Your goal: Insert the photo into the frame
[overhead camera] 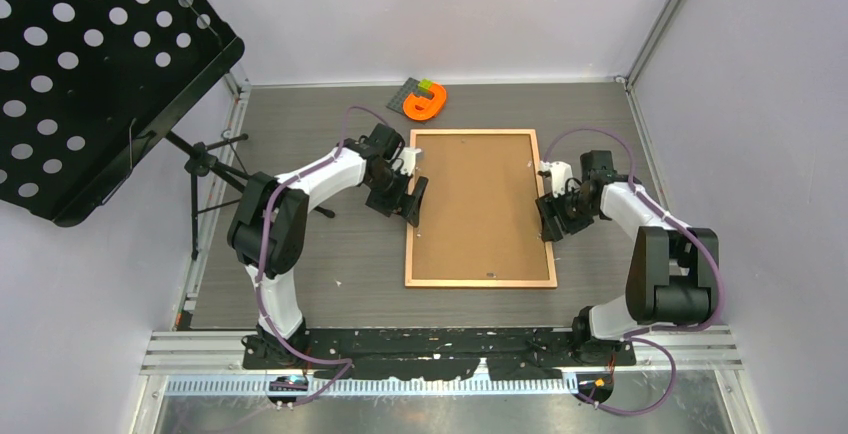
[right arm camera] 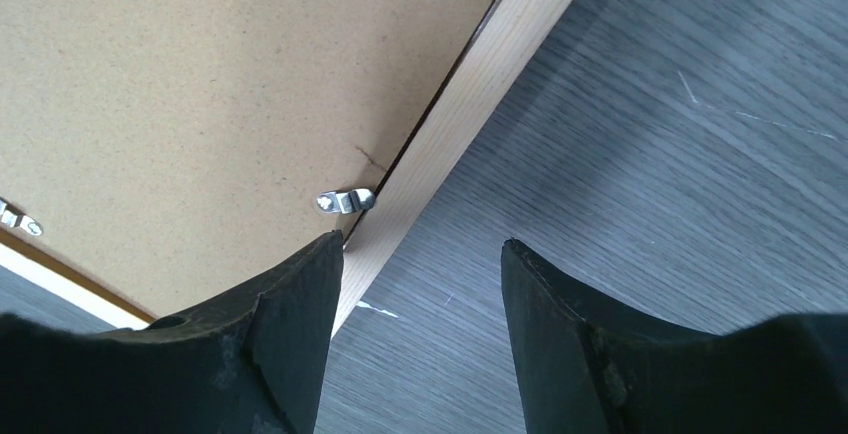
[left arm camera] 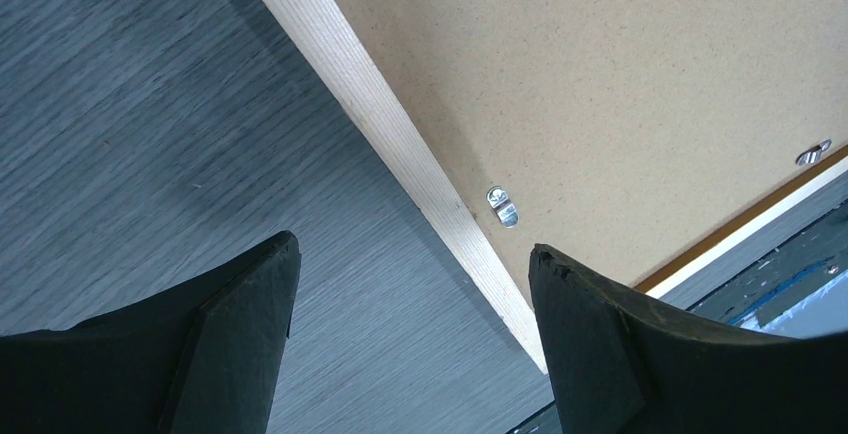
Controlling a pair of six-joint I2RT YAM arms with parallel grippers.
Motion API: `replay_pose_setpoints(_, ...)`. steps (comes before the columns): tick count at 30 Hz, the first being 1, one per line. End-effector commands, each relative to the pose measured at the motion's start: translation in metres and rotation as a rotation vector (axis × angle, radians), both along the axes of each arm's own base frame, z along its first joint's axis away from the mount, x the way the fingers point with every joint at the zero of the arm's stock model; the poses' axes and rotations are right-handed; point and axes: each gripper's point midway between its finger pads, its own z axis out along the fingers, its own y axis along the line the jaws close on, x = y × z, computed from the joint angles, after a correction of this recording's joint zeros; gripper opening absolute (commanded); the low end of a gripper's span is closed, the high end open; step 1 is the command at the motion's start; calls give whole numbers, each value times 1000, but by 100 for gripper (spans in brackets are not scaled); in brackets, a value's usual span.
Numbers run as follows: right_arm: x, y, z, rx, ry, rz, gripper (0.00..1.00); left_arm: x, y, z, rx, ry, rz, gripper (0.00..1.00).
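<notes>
While it lies face down and flat on the grey wood-grain table (overhead camera: 330,254), the frame (overhead camera: 480,282) shows only its pale wooden rim around a brown backing board (overhead camera: 480,204) that fills its opening; whether the photo lies beneath that board cannot be told. Small metal turn clips sit on the board right at the rim, one near the frame's left rail (left arm camera: 501,206) and one near its right rail (right arm camera: 345,200). At the left rail the left gripper (overhead camera: 412,199) points down with its fingers spread wide, one over the table and the other over the board, so the rail runs between them, and nothing is pinched. At the right rail the right gripper (overhead camera: 548,216) stands the same way, its fingers parted across the rail and holding nothing. Whether either gripper touches the wood cannot be told. Just beyond the frame's far left corner sits an orange plastic object (overhead camera: 425,103). Well off to the frame's left stands a black perforated music stand (overhead camera: 90,64).
</notes>
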Motion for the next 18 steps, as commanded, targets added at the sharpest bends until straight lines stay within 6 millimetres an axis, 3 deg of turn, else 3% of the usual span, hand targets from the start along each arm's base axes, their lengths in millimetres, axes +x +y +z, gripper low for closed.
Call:
replay_pose_setpoints(1,12,-5,2,-35,-42,-6,65,10,-2,22,-25,-60,-9,84)
replay_pose_setpoints(18,26,-5,4,-63,-62,-39,64,8,0,23,-26,-60,-14,84)
